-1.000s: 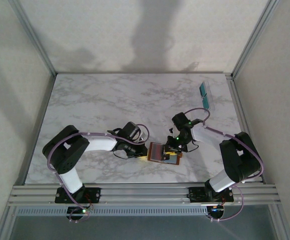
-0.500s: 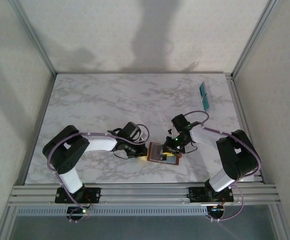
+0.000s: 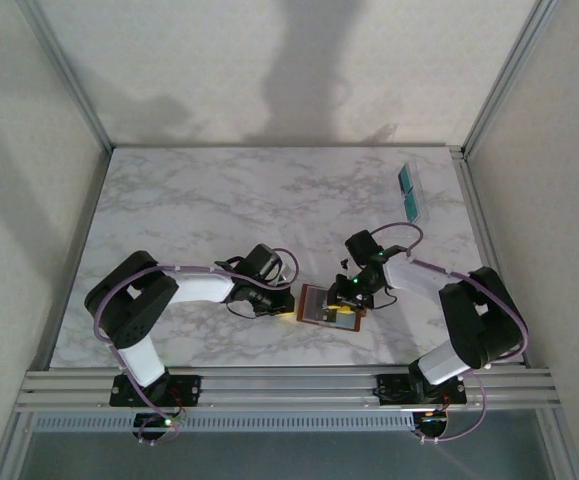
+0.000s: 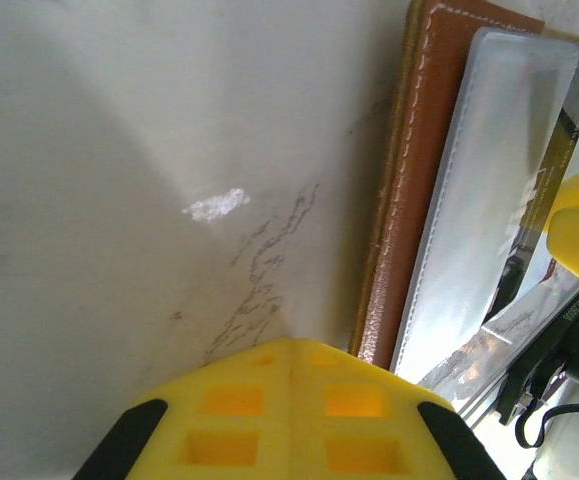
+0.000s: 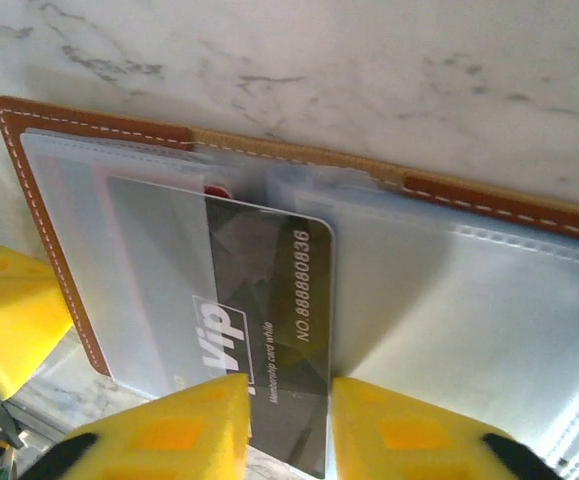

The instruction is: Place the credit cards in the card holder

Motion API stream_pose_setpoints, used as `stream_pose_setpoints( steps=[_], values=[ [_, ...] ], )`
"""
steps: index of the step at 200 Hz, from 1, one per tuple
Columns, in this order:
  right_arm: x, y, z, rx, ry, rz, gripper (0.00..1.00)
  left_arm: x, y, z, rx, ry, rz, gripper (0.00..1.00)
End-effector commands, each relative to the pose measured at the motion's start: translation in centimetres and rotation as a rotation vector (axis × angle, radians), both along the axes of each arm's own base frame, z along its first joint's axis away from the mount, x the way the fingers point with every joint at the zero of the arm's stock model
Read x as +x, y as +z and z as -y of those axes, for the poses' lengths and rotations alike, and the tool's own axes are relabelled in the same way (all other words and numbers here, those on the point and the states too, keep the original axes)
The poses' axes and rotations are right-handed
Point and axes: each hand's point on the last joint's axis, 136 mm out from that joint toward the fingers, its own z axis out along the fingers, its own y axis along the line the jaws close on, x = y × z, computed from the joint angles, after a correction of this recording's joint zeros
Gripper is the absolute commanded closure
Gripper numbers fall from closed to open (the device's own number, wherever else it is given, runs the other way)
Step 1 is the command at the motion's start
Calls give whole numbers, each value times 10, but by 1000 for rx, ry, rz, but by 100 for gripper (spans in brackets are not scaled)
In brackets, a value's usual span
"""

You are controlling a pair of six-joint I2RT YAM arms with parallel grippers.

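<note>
**Open card holder between two grippers**

Top view: the card holder (image 3: 319, 304) lies open near the front edge, left gripper (image 3: 289, 303) at its left side, right gripper (image 3: 346, 298) over it. A clear tray (image 3: 415, 203) far right holds teal cards (image 3: 406, 180). Left wrist: whether this gripper clamps the holder's edge cannot be told. Right wrist: that gripper is closing on a dark credit card (image 5: 274, 300), part inside a clear pocket (image 5: 74, 200)

1. The top external camera sits high above and behind the arm bases. It faces down and forward from far enough off to take in the whole tabletop (image 3: 219, 200).
2. The left wrist camera sits very near the tabletop, looking past the left tool (image 4: 289, 400) along the card holder (image 4: 399, 200) edge.
3. The right wrist camera hangs close over the open card holder, facing down past the right tool (image 5: 289, 430).
4. All three views share the card holder, and each wrist view catches part of the other tool.
</note>
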Motion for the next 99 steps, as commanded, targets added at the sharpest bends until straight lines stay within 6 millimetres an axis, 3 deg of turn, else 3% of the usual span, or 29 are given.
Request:
stream_pose_setpoints(
  steps=[1,99],
  values=[
    [-8,-3,9,-48,9,-5,82,-10,-4,5,10,-23,-13,95],
    [-1,-6,-26,90,3,-9,86,-13,0,13,-6,-48,-2,96]
  ],
)
